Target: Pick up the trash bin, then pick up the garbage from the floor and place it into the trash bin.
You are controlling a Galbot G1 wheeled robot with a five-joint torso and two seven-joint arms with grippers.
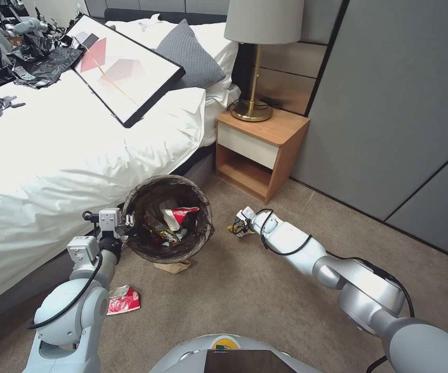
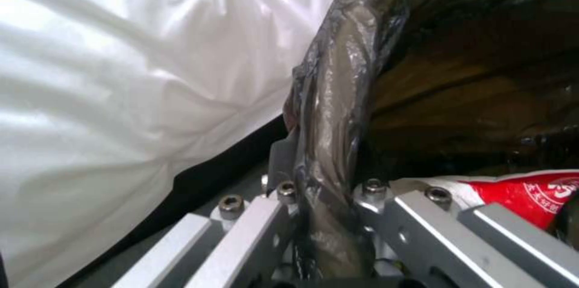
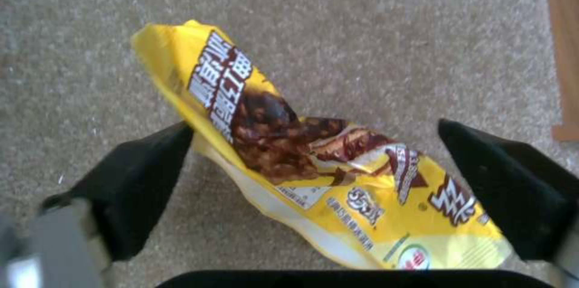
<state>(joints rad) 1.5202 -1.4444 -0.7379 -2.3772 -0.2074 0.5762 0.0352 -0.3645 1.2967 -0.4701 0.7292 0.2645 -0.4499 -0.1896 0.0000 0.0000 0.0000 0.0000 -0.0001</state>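
The trash bin (image 1: pixel 168 178), lined with a dark bag, is tipped so its mouth faces me beside the bed, with red and striped wrappers (image 1: pixel 179 215) inside. My left gripper (image 1: pixel 129 221) is shut on the bin's bagged rim (image 2: pixel 332 111), one finger inside and one outside. To the bin's right, a yellow snack wrapper (image 3: pixel 314 161) lies on the floor (image 1: pixel 265 300). My right gripper (image 1: pixel 237 224) is down over it and open, its black fingers (image 3: pixel 139 179) on either side of the wrapper.
A red and white wrapper (image 1: pixel 124 299) lies on the carpet near my left arm. A brown paper bag (image 1: pixel 173 267) pokes out under the bin. The bed (image 1: pixel 78 155) runs along the left. A wooden nightstand (image 1: pixel 260 150) with a lamp stands just beyond the right gripper.
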